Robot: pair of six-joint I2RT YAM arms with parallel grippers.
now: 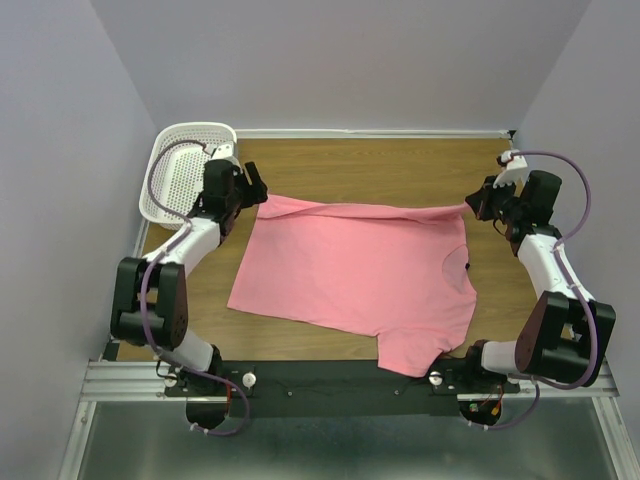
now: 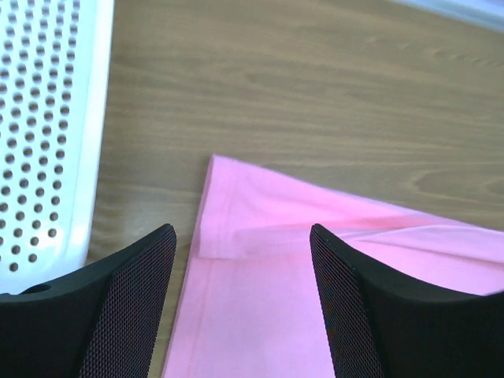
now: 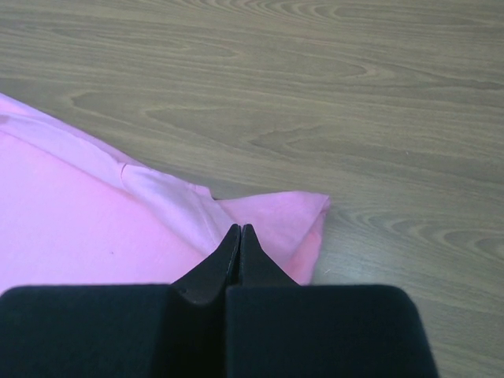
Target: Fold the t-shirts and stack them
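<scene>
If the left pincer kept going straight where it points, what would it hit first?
Probably the bare table beyond the pink t-shirt, whose corner lies below the open left pincer, flat on the table. Depth is hard to judge.

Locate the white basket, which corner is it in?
Top view: the basket sits at the table's far-left corner, just beyond the left end effector. Left wrist view: it fills the left edge, beside the pink shirt's corner.

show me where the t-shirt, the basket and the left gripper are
t-shirt point(image 1: 350, 270): top view, middle of its body
basket point(image 2: 39, 126): left wrist view, perforated side wall
left gripper point(image 2: 240, 236): left wrist view, midway between its open fingertips
</scene>
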